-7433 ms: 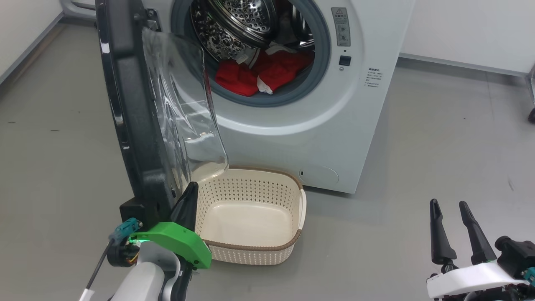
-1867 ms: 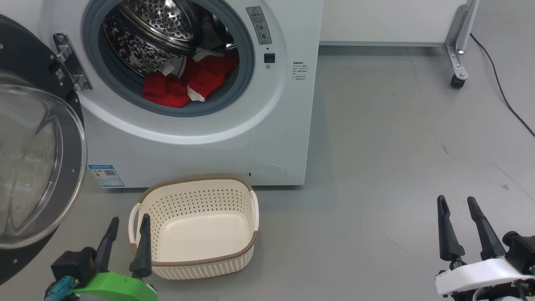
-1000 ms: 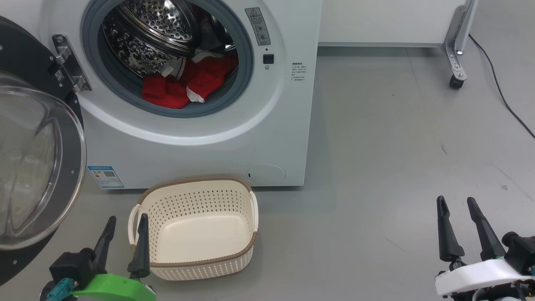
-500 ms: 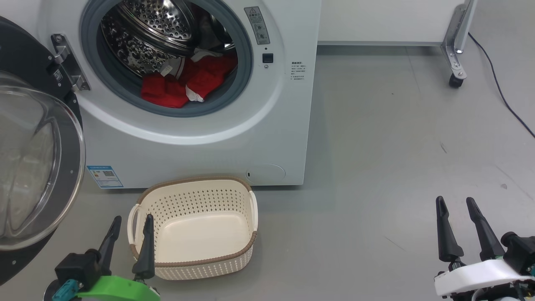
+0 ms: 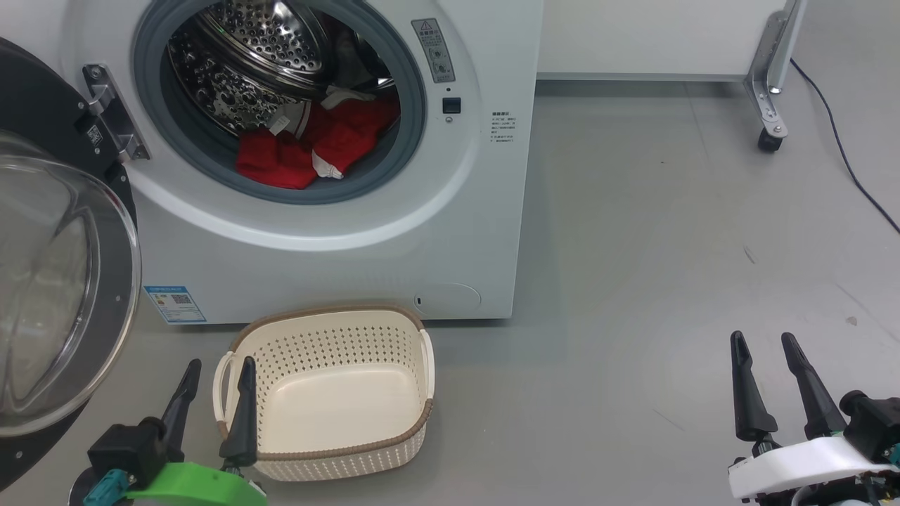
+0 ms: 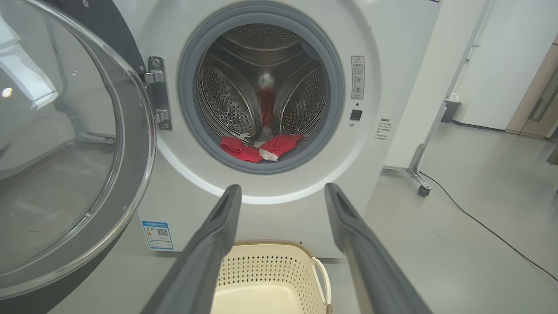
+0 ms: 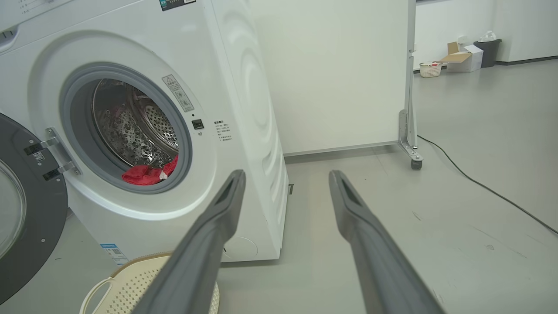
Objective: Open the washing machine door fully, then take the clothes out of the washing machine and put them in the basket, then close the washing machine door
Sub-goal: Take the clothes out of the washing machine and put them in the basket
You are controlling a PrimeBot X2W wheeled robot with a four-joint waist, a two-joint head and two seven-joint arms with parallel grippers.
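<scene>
At the mouth of the drum [image 5: 260, 42], the clothes [image 5: 309, 147] lie in a low red heap just behind the grey gasket [image 5: 316, 195] of the washer [image 5: 337, 267]. The heap runs sideways across the opening, wider than it is deep, with a white-trimmed end poking toward the front. The door [image 5: 63, 281] is swung wide to the left, glass bowl facing out, so nothing stands between the arms and the opening. The basket [image 5: 330, 310] sits empty on the floor [image 5: 633, 281], just in front of the washer and below the opening.

The left pincer [image 5: 220, 363] hangs low beside the basket's left handle [image 5: 223, 379], fingers spread and holding nothing. From there the clothes lie ahead and above, a touch to the right. Its wrist view has the heap almost dead centre between the two fingers. The right pincer [image 5: 761, 337], also spread and empty, sits well off to the right, out past the washer's right side over bare floor.

So the left arm looks the nearer, I'd say, and the reach is up and forward over the basket into the drum. Closing across the heap's short way should gather more cloth, and the gasket lip is the thing to clear.
</scene>
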